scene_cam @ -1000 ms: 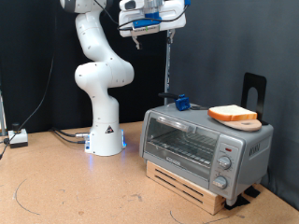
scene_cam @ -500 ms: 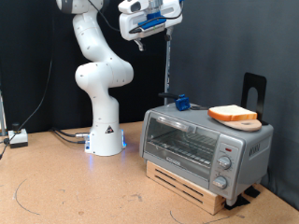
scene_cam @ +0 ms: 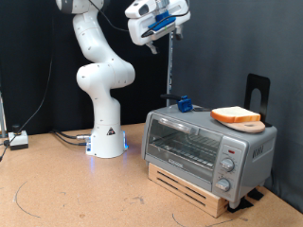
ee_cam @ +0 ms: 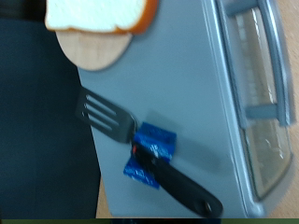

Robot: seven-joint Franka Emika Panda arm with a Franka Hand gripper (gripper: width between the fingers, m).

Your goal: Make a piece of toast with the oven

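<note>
Hovering high above the toaster oven [scene_cam: 208, 151], the gripper [scene_cam: 151, 40] (finger spread unclear) held nothing visible, while the toast [scene_cam: 236, 115], likely light and crumbly, lay on a round board [ee_cam: 96, 49] atop it.

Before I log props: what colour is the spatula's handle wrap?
Blue wrap on the black-handled spatula; clearest in the wrist view.
</note>
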